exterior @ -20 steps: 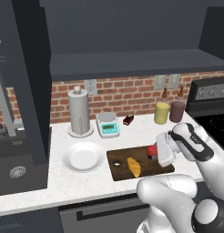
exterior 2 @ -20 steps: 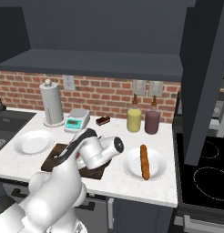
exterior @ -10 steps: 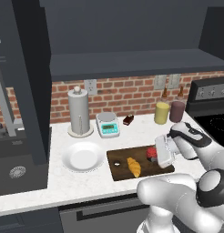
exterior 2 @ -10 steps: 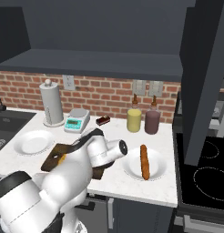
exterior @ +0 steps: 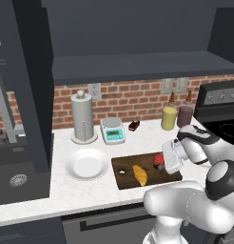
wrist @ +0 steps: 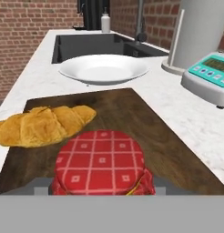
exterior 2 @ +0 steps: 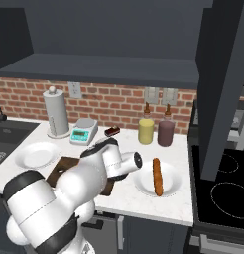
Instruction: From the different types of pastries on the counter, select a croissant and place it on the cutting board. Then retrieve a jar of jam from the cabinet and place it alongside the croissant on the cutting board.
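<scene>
The cutting board [exterior: 126, 172] is taken as the landmark, lying on the counter [exterior: 85, 190] before the brick backsplash. The croissant [exterior: 140, 174] is seen lying on the board near its middle. The jar of jam [exterior: 159, 159] is seen toward the board's right end, just beside the croissant, with the gripper [exterior: 162, 162] at it. In the hand view the jar's red checked lid [wrist: 101, 162] is shown close up, low between the grey finger parts at either side, and the croissant [wrist: 41, 125] lies just beyond it on the board [wrist: 132, 132]; the jaws appear closed around the jar, holding it, though contact with the board's surface cannot be told.

A white plate [exterior: 86, 164] is seen left of the board, with a paper towel holder [exterior: 82, 117] and a teal scale [exterior: 112, 129] behind the board, and a small dark pastry [exterior: 134, 125] near the backsplash. Yellow and maroon canisters [exterior: 169, 117] stand behind the board's right end.

In the right base view the board [exterior 2: 64, 166] is largely hidden by the arm, but a long brown stick of bread [exterior 2: 156, 175] on a second plate [exterior 2: 144, 184] is shown to the right of the board, which the left base view does not reveal.
</scene>
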